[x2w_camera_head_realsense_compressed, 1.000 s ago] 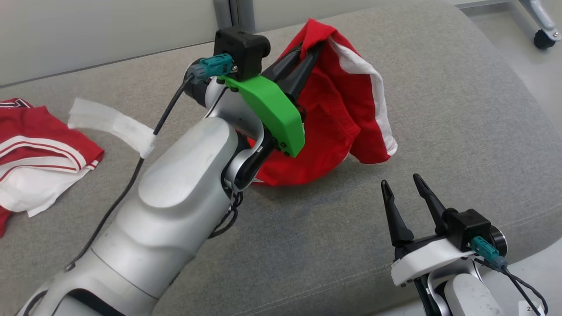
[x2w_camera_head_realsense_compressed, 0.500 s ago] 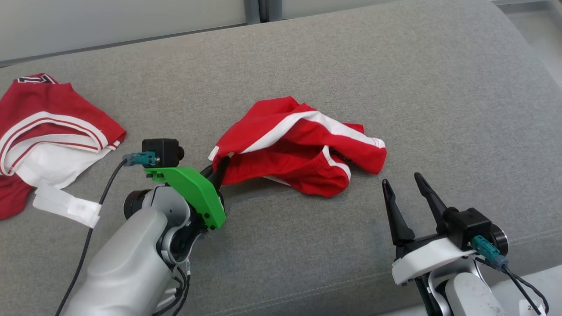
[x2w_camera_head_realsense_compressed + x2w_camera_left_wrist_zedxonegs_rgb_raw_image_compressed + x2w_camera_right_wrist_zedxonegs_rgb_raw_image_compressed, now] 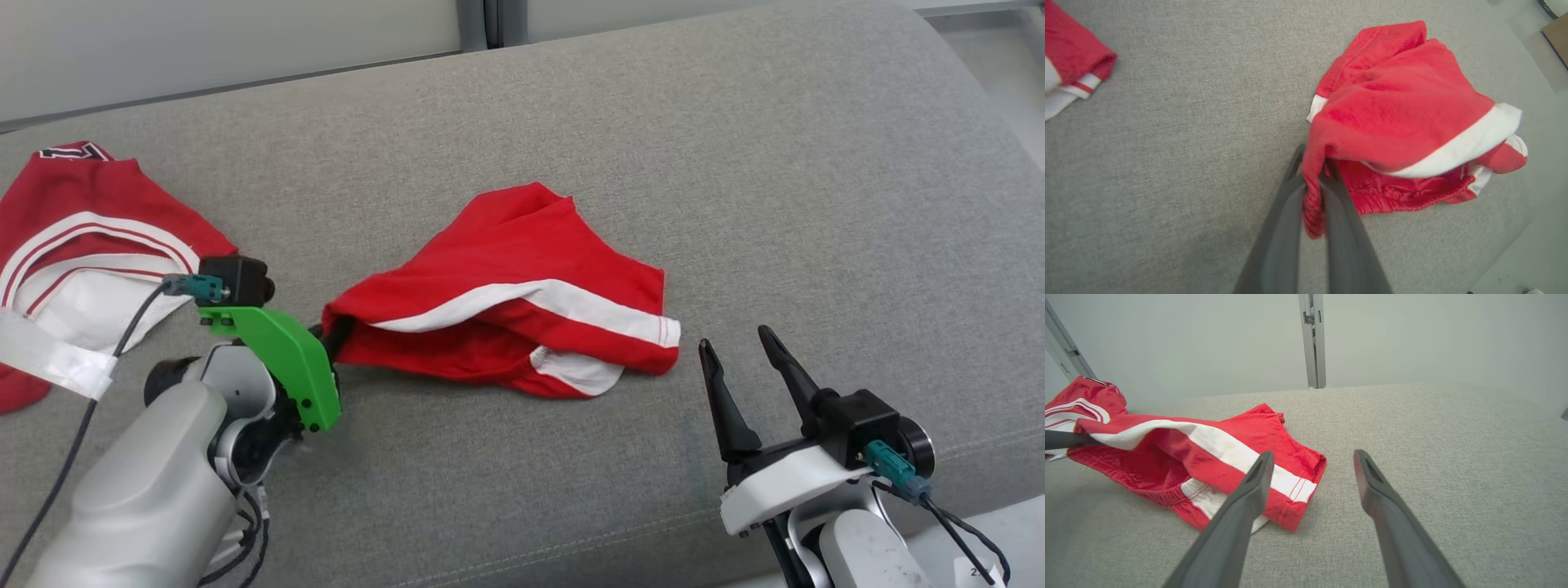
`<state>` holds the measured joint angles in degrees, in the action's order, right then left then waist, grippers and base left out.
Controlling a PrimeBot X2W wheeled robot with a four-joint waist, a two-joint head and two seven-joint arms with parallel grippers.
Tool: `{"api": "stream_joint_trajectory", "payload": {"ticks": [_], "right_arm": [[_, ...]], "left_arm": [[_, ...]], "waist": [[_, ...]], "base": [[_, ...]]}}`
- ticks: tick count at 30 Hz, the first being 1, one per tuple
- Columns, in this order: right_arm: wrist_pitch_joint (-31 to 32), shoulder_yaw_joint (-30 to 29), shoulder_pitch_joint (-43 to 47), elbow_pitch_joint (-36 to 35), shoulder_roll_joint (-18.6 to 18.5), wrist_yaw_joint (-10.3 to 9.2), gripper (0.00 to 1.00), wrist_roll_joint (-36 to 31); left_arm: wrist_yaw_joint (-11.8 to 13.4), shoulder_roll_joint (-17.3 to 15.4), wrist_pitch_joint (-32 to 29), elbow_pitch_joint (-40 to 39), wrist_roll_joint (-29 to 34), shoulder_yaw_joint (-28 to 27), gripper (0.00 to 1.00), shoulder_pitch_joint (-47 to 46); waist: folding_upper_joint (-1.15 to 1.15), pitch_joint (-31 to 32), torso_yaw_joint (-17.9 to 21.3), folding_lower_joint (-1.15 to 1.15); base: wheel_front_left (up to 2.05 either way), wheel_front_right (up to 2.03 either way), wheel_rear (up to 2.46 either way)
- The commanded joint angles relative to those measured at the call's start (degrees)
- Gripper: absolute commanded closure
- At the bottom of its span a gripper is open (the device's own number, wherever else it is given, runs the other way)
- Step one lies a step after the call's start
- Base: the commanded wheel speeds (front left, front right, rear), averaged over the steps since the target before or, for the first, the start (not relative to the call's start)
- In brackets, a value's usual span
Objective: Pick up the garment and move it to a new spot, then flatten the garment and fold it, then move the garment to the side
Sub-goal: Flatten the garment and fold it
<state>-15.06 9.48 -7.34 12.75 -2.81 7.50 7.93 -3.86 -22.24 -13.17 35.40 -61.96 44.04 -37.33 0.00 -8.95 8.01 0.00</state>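
Red-and-white jersey: crumpled at the far left of the grey cushion, cut off by the head view's left edge. Dark lettering at its top is too partial to read. The left wrist view catches just one hemmed corner.
White tape strip: wrapped on the left arm's black cable, lying across the jersey's lower part and covering it there.
Left gripper: low over the cushion, jaws closed on the left end of the red shorts. In the head view the green bracket hides most of the fingers. In the left wrist view the gripper is blurred, with a bunched red edge pinched between the two fingers and hanging below the pinch.
Red shorts: mid-cushion, well apart from the jersey, mostly resting on the fabric, folded over on themselves. A white stripe runs along the upper layer, and the gathered waistband is tucked beneath and only partly seen. Leg openings are hard to tell apart.
Right gripper: just right of the shorts' right corner, jaws spread wide and holding nothing. In the right wrist view one finger overlaps the shorts' hem.
Background: pale wall and a metal post.
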Motion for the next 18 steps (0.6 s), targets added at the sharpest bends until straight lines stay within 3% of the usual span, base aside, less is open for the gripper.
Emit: {"api": "stream_joint_trajectory", "payload": {"ticks": [1,4,5,6,7,14,18], "right_arm": [[-0.2,0.1,0.0,0.3,-0.1,-0.02,0.00,-0.1],[-0.2,0.4,-0.3,0.4,-0.1,-0.02,0.00,0.0],[-0.2,0.4,-0.4,0.6,-0.1,-0.02,0.00,0.0],[-0.2,0.4,-0.5,0.7,-0.1,-0.02,0.00,0.0],[-0.2,0.4,-0.5,0.9,-0.1,-0.02,0.00,-0.1],[-0.2,0.4,-1.1,2.4,-0.1,-0.02,0.00,0.6],[-0.2,-0.1,-0.8,2.6,-0.1,-0.02,0.00,1.0]], "left_arm": [[0.6,-1.3,-0.2,0.0,1.0,0.1,1.00,-0.9],[2.0,-2.3,1.4,0.4,3.1,0.4,1.00,-1.9],[2.5,-2.2,2.3,0.7,3.7,0.4,0.65,-2.0],[2.8,-1.6,3.1,0.9,3.9,0.5,0.23,-1.8],[3.0,-0.9,4.2,1.0,4.1,0.6,0.00,-1.4],[4.5,1.7,11.6,2.1,6.4,0.9,0.00,1.2],[5.9,0.8,15.3,2.1,7.7,1.0,0.00,2.8]], "waist": [[0.00,0.1,0.3,0.00],[0.00,0.1,0.7,0.00],[0.00,0.1,0.8,0.00],[0.00,0.1,0.9,0.00],[0.00,0.1,0.9,0.00],[0.00,0.1,0.0,0.00],[0.00,0.5,-1.0,0.00]], "base": [[0.00,0.00,0.00],[0.00,0.00,0.00],[0.00,0.00,0.00],[0.00,0.00,0.00],[0.00,0.00,0.00],[0.00,0.00,0.00],[0.00,0.00,0.00]]}}
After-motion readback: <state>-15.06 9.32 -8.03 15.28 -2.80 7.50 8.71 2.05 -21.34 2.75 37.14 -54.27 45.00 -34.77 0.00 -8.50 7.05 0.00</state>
